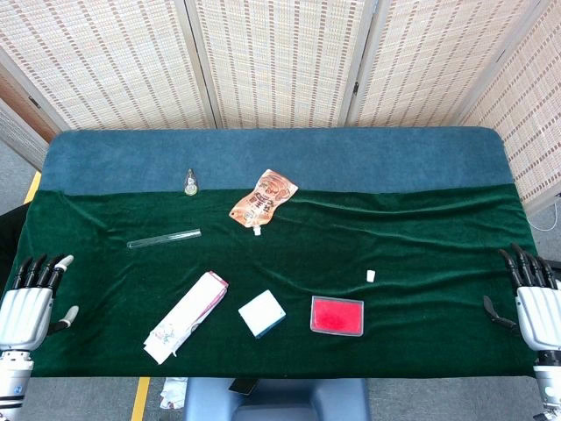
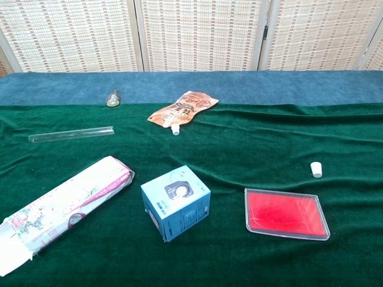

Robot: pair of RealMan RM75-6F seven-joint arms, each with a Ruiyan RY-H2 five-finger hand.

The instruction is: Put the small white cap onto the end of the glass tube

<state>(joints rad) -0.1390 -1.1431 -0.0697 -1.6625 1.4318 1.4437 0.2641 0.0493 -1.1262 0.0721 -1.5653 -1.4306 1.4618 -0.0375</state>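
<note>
The small white cap (image 1: 371, 275) (image 2: 316, 169) lies alone on the green cloth, right of centre. The clear glass tube (image 1: 164, 238) (image 2: 71, 134) lies flat at the left, nearly parallel to the table's front edge. My left hand (image 1: 31, 298) hangs at the table's left front corner, fingers apart and holding nothing. At the right front corner my right hand (image 1: 530, 294) is likewise spread and empty. Both hands are far from the cap and the tube. The chest view shows neither hand.
An orange spouted pouch (image 1: 262, 200) (image 2: 182, 109) and a small glass vial (image 1: 191, 181) (image 2: 112, 98) lie at the back. Near the front sit a long floral box (image 1: 186, 317) (image 2: 63, 209), a small blue-white box (image 1: 262, 313) (image 2: 176, 202) and a red tray (image 1: 337, 316) (image 2: 286, 213).
</note>
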